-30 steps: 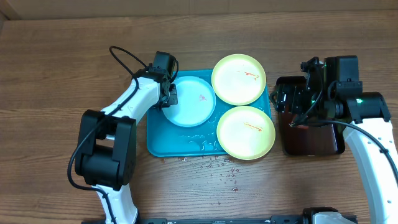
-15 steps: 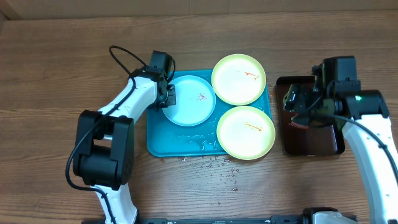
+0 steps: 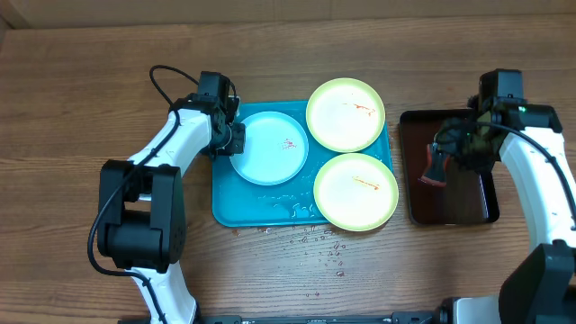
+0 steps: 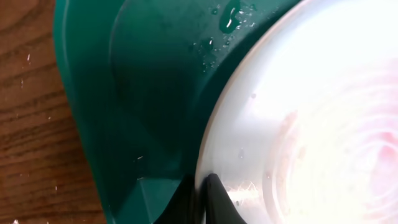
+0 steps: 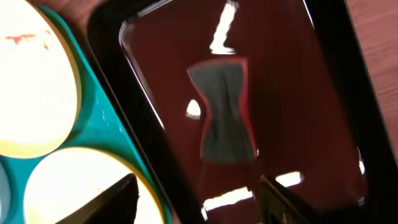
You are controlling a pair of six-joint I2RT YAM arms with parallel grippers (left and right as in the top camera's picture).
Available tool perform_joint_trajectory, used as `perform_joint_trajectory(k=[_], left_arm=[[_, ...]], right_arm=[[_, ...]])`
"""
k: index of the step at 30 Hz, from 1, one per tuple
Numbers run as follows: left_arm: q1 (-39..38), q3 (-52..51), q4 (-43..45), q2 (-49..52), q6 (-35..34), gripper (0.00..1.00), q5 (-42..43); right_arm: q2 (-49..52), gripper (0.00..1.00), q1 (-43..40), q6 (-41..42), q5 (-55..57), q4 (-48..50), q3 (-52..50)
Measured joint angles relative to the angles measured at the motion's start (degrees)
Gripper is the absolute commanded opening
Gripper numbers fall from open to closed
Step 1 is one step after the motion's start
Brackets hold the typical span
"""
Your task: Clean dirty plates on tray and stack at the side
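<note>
The pale blue-white plate (image 3: 270, 147) lies at the left of the turquoise tray (image 3: 261, 209), with a small red smear on it. My left gripper (image 3: 226, 140) is shut on its left rim, and the left wrist view shows the jaws (image 4: 204, 194) pinching the plate's edge (image 4: 298, 124) above the tray wall (image 4: 143, 93). Two pale yellow-green plates with red smears lie at the tray's back right (image 3: 346, 114) and front right (image 3: 355, 191). My right gripper (image 3: 450, 148) is open and empty (image 5: 199, 202) above the dark tray.
A smaller dark brown-black tray (image 3: 454, 205) stands right of the turquoise one. A grey and red sponge (image 3: 434, 171) lies in it, and it also shows in the right wrist view (image 5: 227, 112). Water drops lie on the wooden table (image 3: 315, 247) in front of the turquoise tray.
My left gripper has shifted a little left, drawing the pale blue-white plate with it. My right arm has swung right and down over the dark tray. The sponge stays in that tray.
</note>
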Motion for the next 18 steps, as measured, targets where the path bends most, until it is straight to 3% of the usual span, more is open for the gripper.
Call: perform_joint_trajectory(k=[5, 7, 10, 18], left_arm=[[0.35, 0.0, 0.07, 0.0, 2.47, 0.04, 0.81], [0.39, 0.0, 0.15, 0.0, 2.89, 0.04, 0.92], [0.39, 0.0, 0.46, 0.0, 3.43, 0.04, 0.92], [0.39, -0.13, 1.55, 0.0, 3.67, 0.04, 0.92]], right_arm=[[4.13, 0.56, 0.0, -3.61, 0.0, 2.1, 0.09], [6.36, 0.42, 0.0, -4.76, 0.0, 2.89, 0.09], [10.82, 0.32, 0.02, -6.58, 0.15, 4.98, 0.09], [15.41, 0.31, 0.0, -7.98, 5.18, 7.58, -0.04]])
